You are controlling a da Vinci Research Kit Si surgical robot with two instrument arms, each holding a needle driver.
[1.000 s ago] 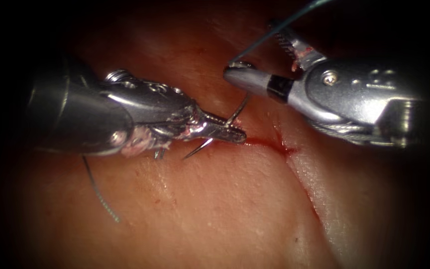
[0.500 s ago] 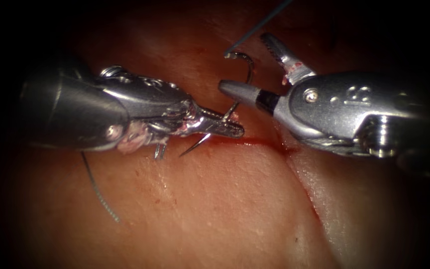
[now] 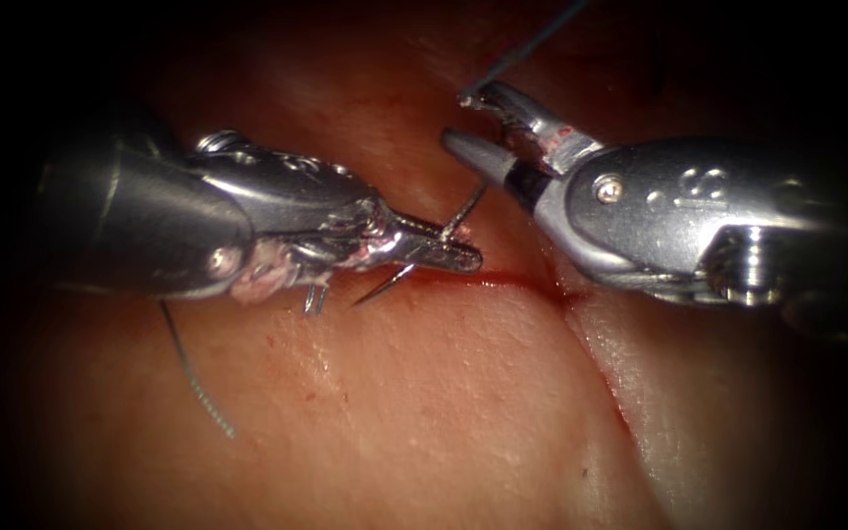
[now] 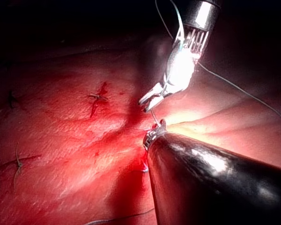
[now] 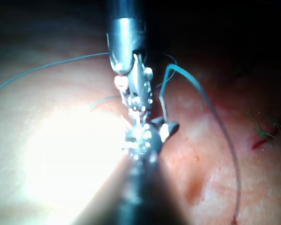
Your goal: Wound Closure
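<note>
two grippers meet over the cut [image 3: 532, 285]: we see the left gripper [image 3: 449, 257] clamped on the needle [image 3: 424, 255] near its tip, left of the cut. the right gripper [image 3: 478, 123] sits part open around the needle's tail, thread [image 3: 532, 44] trailing upward. a loose thread end [image 3: 193, 378] lies on the tissue [image 3: 424, 412].

Endoscope above and in front, wrist views close along shafts, all sharing the cut [image 3: 532, 283]

The right claw [image 4: 147, 101] hangs just above the left claw [image 4: 154, 133], a thin needle [image 4: 153, 115] seemingly between them.
</note>
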